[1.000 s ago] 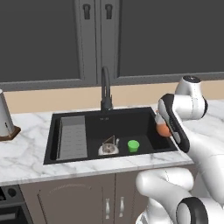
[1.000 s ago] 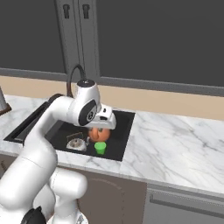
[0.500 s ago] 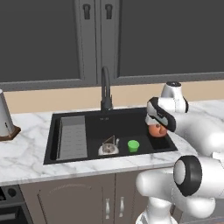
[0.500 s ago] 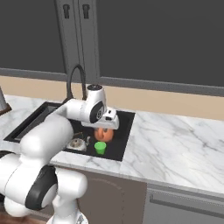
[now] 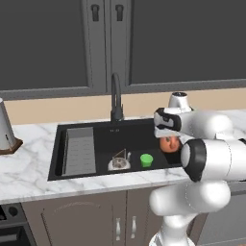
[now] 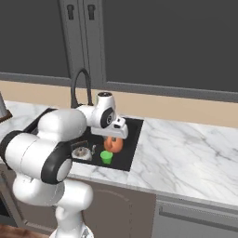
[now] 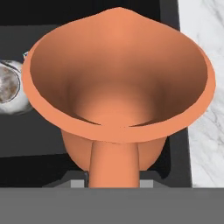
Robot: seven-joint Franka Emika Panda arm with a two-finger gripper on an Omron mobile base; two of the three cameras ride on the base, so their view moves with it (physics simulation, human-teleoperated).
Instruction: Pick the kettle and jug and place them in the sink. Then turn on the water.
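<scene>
We see the claw [image 5: 168,140] partly closed, grasping the jug [image 5: 169,143] by its handle, holding it above the right end of the sink [image 5: 106,175]. The kettle [image 5: 118,163] sits inside beside a green cup [image 5: 146,160].

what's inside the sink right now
The sink holds a grey ribbed tray, the silver kettle and a green cup. The orange jug, gripped by the tool, hangs over its right end, hiding the floor beneath it.
</scene>
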